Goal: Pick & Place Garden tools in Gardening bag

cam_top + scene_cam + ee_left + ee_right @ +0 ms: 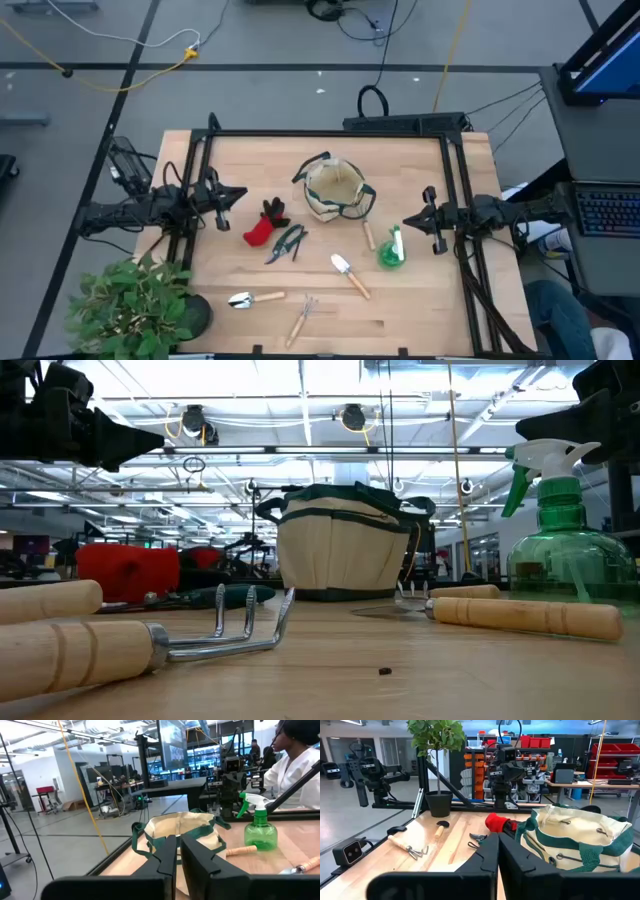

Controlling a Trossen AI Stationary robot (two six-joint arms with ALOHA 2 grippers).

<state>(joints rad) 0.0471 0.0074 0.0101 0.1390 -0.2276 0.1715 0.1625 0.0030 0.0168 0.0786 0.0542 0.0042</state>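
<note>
Here the spray bottle point(390, 250) stands upright beside the gardening bag point(338, 190), both tools point(222, 203) point(428, 222) closed, empty.

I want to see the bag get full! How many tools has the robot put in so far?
None yet. The bag looks empty. The glove, shears, bottle, trowels and rake all lie on the table. The left gripper and right gripper are shut, holding nothing. Everything's left.

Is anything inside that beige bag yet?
From above, the bag shows only bare beige lining, no tools. The right wrist view shows just its inner wall and small metal fittings. Its floor is hidden behind the rim there.
</note>
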